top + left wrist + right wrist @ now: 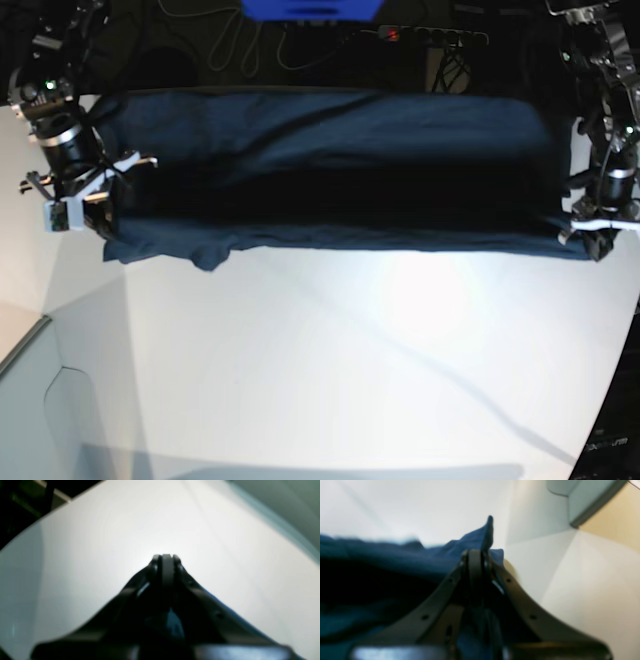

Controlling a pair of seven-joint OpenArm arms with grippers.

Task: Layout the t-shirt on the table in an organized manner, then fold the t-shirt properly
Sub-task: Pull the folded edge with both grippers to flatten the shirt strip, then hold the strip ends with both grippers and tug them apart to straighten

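The dark navy t-shirt [330, 170] lies stretched in a long band across the far part of the white table [350, 360]. My right gripper [95, 205] is at its left end. In the right wrist view it [476, 552] is shut on the t-shirt [395, 555], and a corner of cloth pokes up past the tips. My left gripper [592, 240] is at the shirt's right corner. In the left wrist view it [166, 556] is shut with a thin dark strip pinched between the jaws, over bare table [100, 542].
Cables and a power strip [430, 35] lie beyond the table's far edge. A pale grey panel [30, 400] sits at the near left corner. The table's curved edge [610, 400] runs down the right side.
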